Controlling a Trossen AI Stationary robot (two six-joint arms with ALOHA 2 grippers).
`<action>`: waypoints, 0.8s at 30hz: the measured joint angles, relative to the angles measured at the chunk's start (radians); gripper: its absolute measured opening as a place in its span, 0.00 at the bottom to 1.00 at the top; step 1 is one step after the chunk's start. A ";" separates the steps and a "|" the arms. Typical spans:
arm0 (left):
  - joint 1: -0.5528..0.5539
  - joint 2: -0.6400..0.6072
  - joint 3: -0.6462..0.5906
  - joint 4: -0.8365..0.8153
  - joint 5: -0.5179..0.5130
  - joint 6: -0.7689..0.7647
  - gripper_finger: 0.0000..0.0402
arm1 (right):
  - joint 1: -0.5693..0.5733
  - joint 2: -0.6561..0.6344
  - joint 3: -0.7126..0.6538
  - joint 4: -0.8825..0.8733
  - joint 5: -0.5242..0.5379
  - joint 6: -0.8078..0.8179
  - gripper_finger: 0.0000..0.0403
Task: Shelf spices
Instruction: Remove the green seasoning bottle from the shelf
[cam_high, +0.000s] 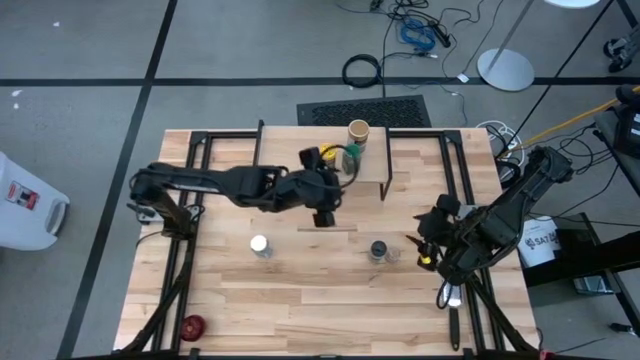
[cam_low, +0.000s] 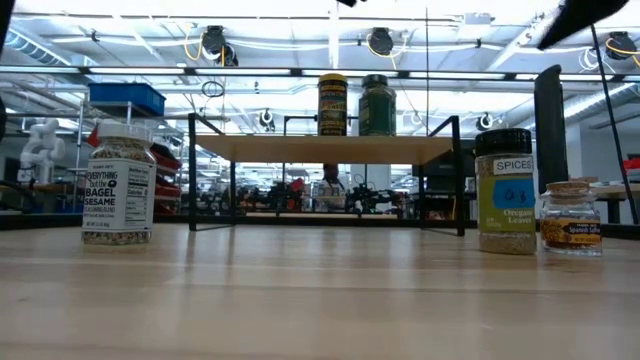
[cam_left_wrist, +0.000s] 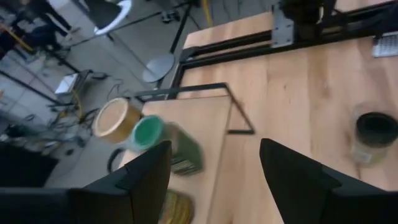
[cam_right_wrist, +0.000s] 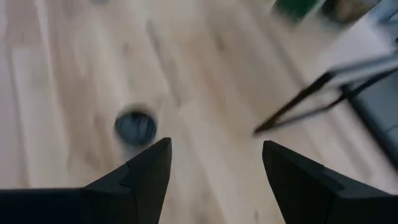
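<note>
The shelf (cam_high: 370, 205) stands at the table's far middle, and three spices stand on its plank (cam_low: 320, 148): a yellow-lidded jar, a tan-lidded jar (cam_high: 358, 131) and a green-lidded jar (cam_left_wrist: 148, 132). My left gripper (cam_high: 335, 186) hovers open above the shelf, beside the green-lidded jar, with nothing between its fingers. A white-capped jar (cam_high: 261, 245) and a dark-lidded jar (cam_high: 379, 250) stand on the table in front of the shelf. A small cork-topped jar (cam_low: 570, 215) stands near the dark-lidded one. My right gripper (cam_high: 425, 240) is open, raised just right of the dark-lidded jar (cam_right_wrist: 135, 127).
A small red round object (cam_high: 192, 325) lies at the table's near left corner. A black-handled tool (cam_high: 452, 300) lies near the right arm. Black frame rails (cam_high: 190, 230) run along the table's left and right sides. Bare wood lies between the jars and the near edge.
</note>
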 joint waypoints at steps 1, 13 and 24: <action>0.004 -0.007 0.000 -0.022 -0.007 -0.002 0.63 | -0.003 0.000 -0.002 0.017 0.049 -0.001 0.60; 0.137 -0.095 -0.209 -0.020 -0.003 -0.024 0.63 | -0.113 0.000 -0.005 0.208 0.228 -0.061 0.60; 0.145 -0.339 -0.353 0.085 0.021 -0.016 0.63 | -0.363 0.000 -0.005 0.361 0.331 -0.359 0.60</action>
